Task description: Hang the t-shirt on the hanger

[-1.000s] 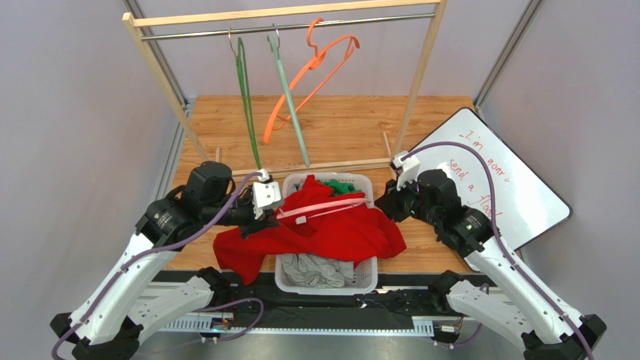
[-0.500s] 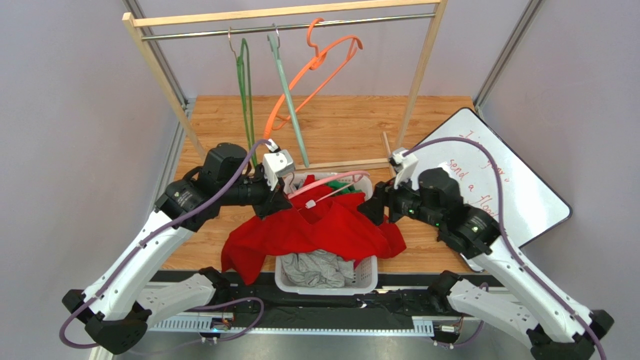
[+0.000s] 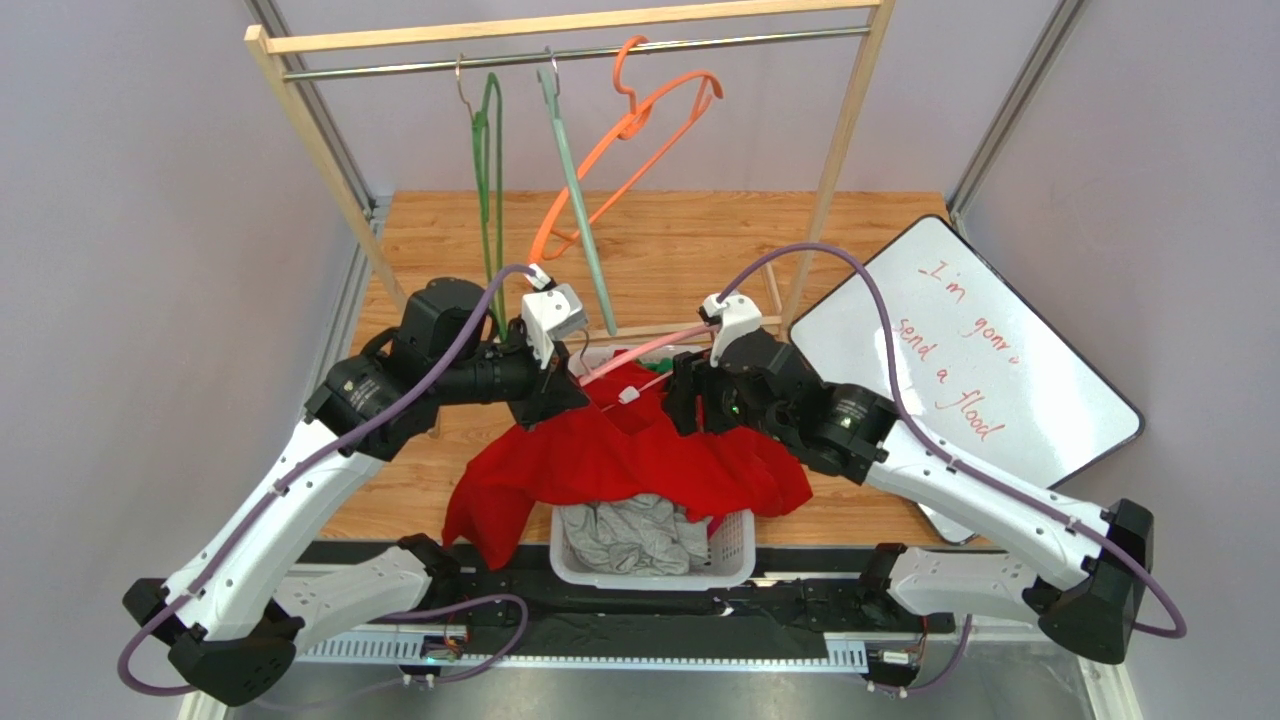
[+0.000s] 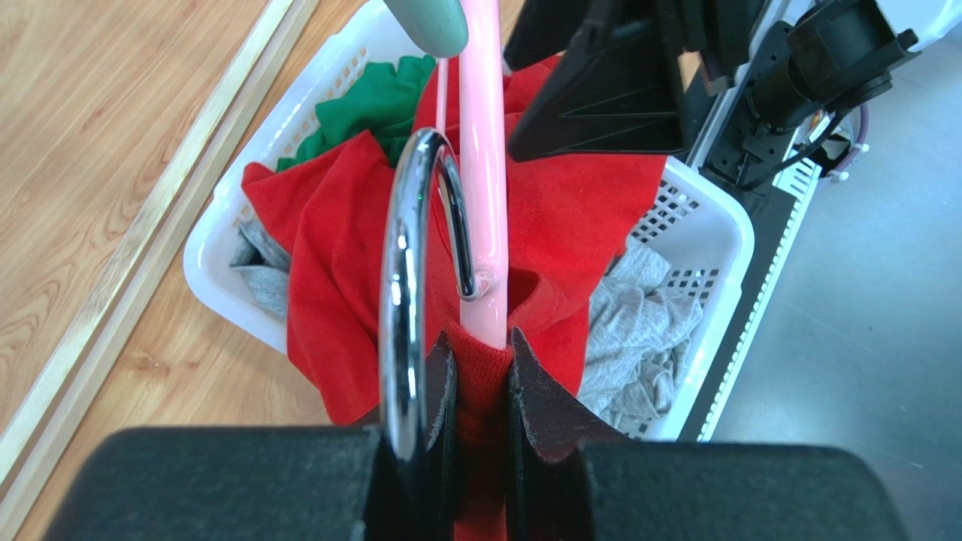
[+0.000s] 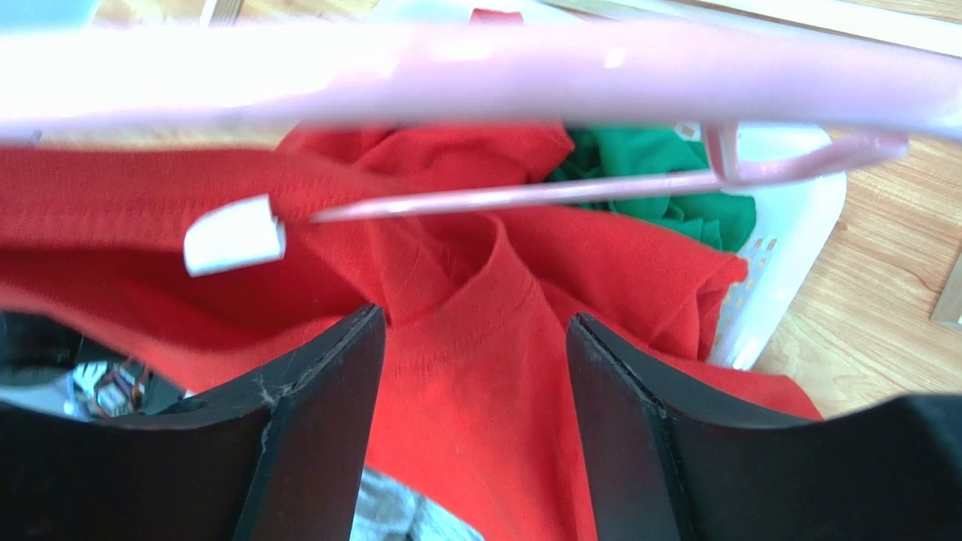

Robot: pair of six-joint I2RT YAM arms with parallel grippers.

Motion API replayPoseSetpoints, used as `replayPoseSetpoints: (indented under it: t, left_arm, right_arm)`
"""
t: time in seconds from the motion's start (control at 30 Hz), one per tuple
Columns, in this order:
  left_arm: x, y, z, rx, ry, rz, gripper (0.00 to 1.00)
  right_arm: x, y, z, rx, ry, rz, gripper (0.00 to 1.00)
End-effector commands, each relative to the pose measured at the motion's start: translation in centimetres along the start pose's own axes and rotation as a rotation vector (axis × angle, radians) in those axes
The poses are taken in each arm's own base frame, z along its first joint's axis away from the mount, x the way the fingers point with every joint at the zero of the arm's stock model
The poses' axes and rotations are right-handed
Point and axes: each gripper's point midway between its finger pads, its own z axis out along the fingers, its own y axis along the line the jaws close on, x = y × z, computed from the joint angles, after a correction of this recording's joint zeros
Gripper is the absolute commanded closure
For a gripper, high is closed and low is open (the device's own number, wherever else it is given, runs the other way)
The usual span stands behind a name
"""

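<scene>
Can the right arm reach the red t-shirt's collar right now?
Probably yes. The right gripper is open and the collar of the t-shirt shows uncovered between its fingers; the pink hanger crosses clear of that gap.

Space over basket (image 3: 732,555) crowded by t-shirt (image 3: 631,458) and hanger (image 3: 649,354); bare table (image 3: 421,248) far-left and far-right of hung hangers (image 3: 579,210), whiteboard (image 3: 962,345) blocks right.

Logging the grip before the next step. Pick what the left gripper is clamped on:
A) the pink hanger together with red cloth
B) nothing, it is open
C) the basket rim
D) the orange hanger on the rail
A: in the left wrist view the left gripper is shut on the neck of the hanger, with cloth of the t-shirt pinched in alongside it.
</scene>
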Motion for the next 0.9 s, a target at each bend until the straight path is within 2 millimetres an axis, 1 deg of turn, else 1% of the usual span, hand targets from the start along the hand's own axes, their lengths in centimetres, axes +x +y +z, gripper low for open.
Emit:
replayPoseSetpoints:
  t: [0.0, 0.1, 0.2, 0.27, 0.33, 0.37, 0.4, 0.47, 0.5, 0.53, 0.6, 0.63, 0.73, 0.77, 0.83, 0.87]
  left_arm:
    - [-3.5, -0.6, -1.3, -0.003, -0.128, 0.040, 1.00]
    - [-3.7, -0.8, -1.7, 0.001, -0.139, 0.047, 1.00]
    - [-3.9, -0.9, -2.0, -0.002, -0.148, 0.055, 1.00]
    - [-4.0, -1.0, -2.4, -0.006, -0.158, 0.062, 1.00]
    - [-4.2, -0.9, -2.6, -0.017, -0.163, 0.065, 1.00]
    - [-4.2, -0.9, -2.7, -0.021, -0.164, 0.067, 1.00]
    - [-4.2, -0.8, -2.7, -0.025, -0.165, 0.068, 1.00]
    - [-4.4, -0.7, -3.0, -0.038, -0.173, 0.067, 1.00]
    - [-4.4, -0.7, -3.1, -0.040, -0.176, 0.070, 1.00]
    - [-4.4, -0.7, -3.3, -0.046, -0.177, 0.067, 1.00]
    - [-4.4, -0.8, -3.3, -0.045, -0.178, 0.070, 1.00]
    - [-4.4, -0.8, -3.5, -0.046, -0.181, 0.070, 1.00]
    - [-4.5, -0.9, -3.7, -0.050, -0.185, 0.075, 1.00]
    - [-4.4, -0.8, -3.7, -0.050, -0.184, 0.078, 1.00]
    - [-4.2, -1.0, -3.7, -0.041, -0.178, 0.074, 1.00]
    - [-4.2, -1.0, -3.6, -0.037, -0.177, 0.076, 1.00]
  right_arm:
    - [-2.7, 0.6, 0.7, 0.037, -0.083, 0.085, 0.36]
    - [-1.6, 0.4, 1.8, 0.055, -0.043, 0.079, 0.38]
    - [-0.1, -0.7, 2.6, 0.100, -0.006, 0.061, 0.39]
    - [1.0, -0.9, 2.8, 0.100, 0.032, 0.052, 0.41]
    - [2.3, -1.3, 2.8, 0.107, 0.077, 0.021, 0.44]
    - [2.5, -1.7, 2.7, 0.122, 0.084, 0.012, 0.46]
    - [3.1, -2.3, 2.6, 0.142, 0.107, -0.004, 0.52]
    - [3.6, -3.4, 2.3, 0.173, 0.124, -0.038, 0.60]
    - [4.1, -3.9, 2.1, 0.186, 0.146, -0.046, 0.67]
    - [4.4, -4.8, 2.1, 0.207, 0.159, -0.041, 0.70]
    - [5.0, -5.8, 2.0, 0.228, 0.180, -0.037, 0.77]
    - [5.5, -6.4, 2.0, 0.239, 0.192, -0.034, 0.78]
    - [6.0, -6.6, 1.4, 0.218, 0.213, -0.030, 0.79]
    - [6.4, -6.4, 1.3, 0.199, 0.226, -0.023, 0.76]
    - [5.8, -5.7, 1.2, 0.158, 0.204, -0.013, 0.74]
    - [6.1, -5.1, 1.2, 0.121, 0.213, -0.015, 0.73]
